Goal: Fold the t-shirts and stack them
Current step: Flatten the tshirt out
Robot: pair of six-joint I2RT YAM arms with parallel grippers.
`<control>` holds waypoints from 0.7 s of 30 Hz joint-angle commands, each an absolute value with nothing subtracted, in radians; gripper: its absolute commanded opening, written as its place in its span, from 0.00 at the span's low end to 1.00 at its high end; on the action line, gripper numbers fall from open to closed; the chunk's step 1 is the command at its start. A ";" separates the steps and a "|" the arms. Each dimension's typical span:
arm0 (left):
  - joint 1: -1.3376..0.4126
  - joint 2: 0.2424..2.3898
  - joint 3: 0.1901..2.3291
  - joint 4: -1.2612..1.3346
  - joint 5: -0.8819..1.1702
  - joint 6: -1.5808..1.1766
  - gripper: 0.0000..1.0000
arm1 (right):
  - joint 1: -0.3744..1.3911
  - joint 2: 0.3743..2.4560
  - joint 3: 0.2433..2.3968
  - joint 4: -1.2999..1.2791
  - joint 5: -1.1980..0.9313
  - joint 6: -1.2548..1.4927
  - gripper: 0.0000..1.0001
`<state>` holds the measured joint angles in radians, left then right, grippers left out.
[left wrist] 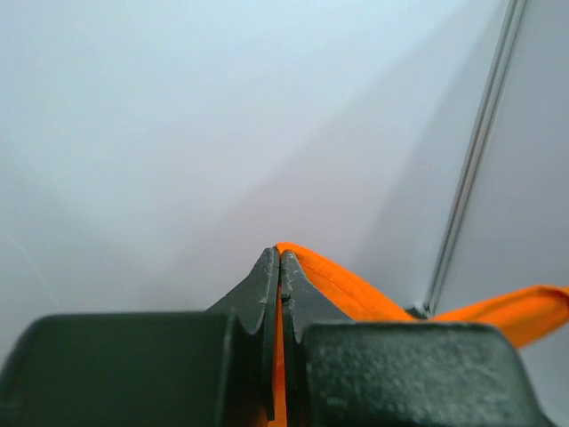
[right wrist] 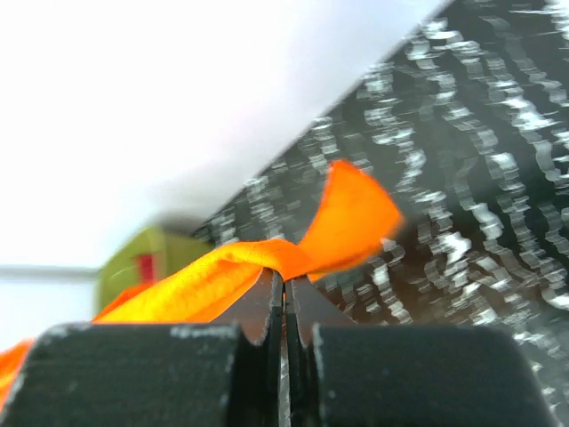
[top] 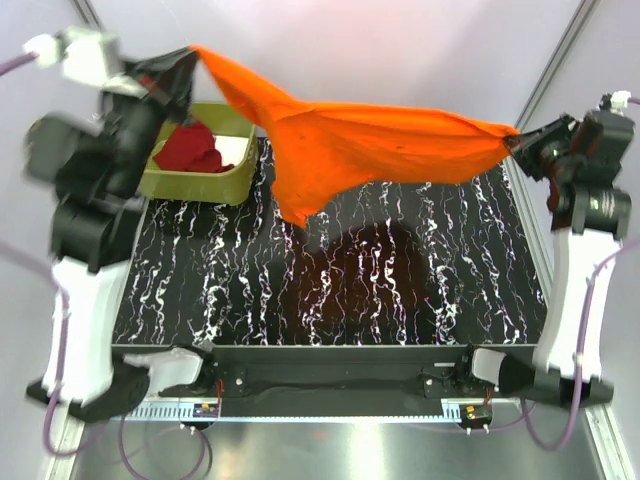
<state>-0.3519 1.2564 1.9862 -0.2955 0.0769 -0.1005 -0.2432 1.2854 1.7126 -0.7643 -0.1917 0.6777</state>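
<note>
A large bright orange cloth t-shirt [top: 370, 150] hung stretched in the air above a black, white-veined table [top: 220, 290]. The left gripper [top: 188, 58] and the right gripper [top: 513, 140] each clenched one end of it. A dark red cloth t-shirt [top: 190, 150] lay crumpled inside an olive-green plastic bin [top: 195, 185] at the table's far left.

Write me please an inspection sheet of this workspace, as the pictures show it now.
Surface: black table with white marbling.
Job's things: orange t-shirt stretched in the air between both grippers, sagging in the middle; dark red t-shirt crumpled inside the olive-green bin at the far left corner.
Clutter: nothing seen.
Grippers: left gripper shut on one end of the orange t-shirt; right gripper shut on the other end.
Cables: purple cables hang beside the arms.
Surroundings: pale walls, metal frame post at far right.
</note>
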 commanded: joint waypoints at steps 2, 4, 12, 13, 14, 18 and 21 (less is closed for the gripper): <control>-0.344 1.076 1.899 -0.235 -0.041 -0.052 0.00 | -0.212 1.100 1.707 -0.883 -0.241 0.762 0.00; -0.344 0.988 1.882 -0.242 -0.043 -0.041 0.00 | -0.212 0.996 1.706 -0.916 -0.224 0.782 0.00; -0.347 0.943 1.950 -0.207 -0.015 -0.032 0.00 | -0.212 0.945 1.816 -1.014 -0.187 0.827 0.00; -0.350 0.962 1.950 -0.193 -0.008 -0.032 0.00 | -0.212 0.953 1.806 -1.005 -0.172 0.844 0.00; -0.353 0.985 1.953 -0.183 -0.006 -0.034 0.00 | -0.212 0.960 1.772 -0.970 -0.151 0.850 0.00; -0.362 1.146 1.861 -0.080 -0.006 -0.026 0.00 | -0.212 1.047 1.643 -0.824 -0.074 0.874 0.00; -0.365 1.259 1.704 0.022 -0.008 -0.006 0.00 | -0.212 1.147 1.539 -0.718 -0.025 0.870 0.00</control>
